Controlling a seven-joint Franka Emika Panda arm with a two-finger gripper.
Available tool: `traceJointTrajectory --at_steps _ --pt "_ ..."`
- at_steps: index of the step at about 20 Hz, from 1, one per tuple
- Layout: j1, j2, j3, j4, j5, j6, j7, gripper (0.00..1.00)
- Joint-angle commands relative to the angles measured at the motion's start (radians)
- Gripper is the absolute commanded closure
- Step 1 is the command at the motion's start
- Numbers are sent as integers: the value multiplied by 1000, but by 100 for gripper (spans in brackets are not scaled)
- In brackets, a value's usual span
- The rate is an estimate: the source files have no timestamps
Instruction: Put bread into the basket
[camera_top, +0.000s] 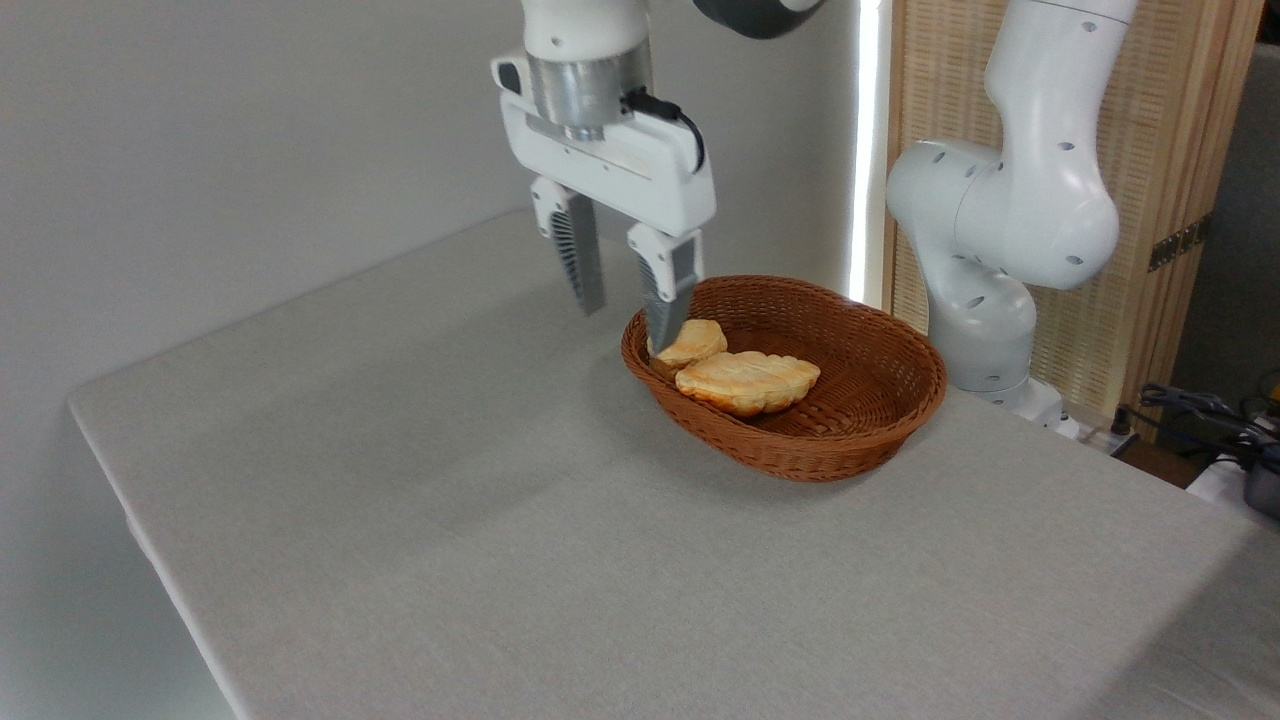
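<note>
- Bread (748, 381) lies inside the basket (860, 440), touching a bun (690, 343).
- End effector (628, 318) hangs spread and empty over the basket's left rim.
- Basket sits on the worktop (450, 520).

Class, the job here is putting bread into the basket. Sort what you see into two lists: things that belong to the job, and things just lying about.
Belongs to the job:
bread, lying in the basket
basket
gripper, fingers open

Just lying about:
round bun, also in the basket
cables at the right edge
</note>
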Motion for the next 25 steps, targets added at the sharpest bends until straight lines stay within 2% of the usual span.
traceJointTrajectory --at_steps 1,6,10,15,25 --pt "-5 107 16 137 -15 42 -1 0" --pt "-2 210 22 258 -23 56 4 0" --pt "-2 282 49 352 -60 56 34 0" --pt "0 293 55 361 -52 50 71 0" --pt "2 302 52 376 -55 55 45 0"
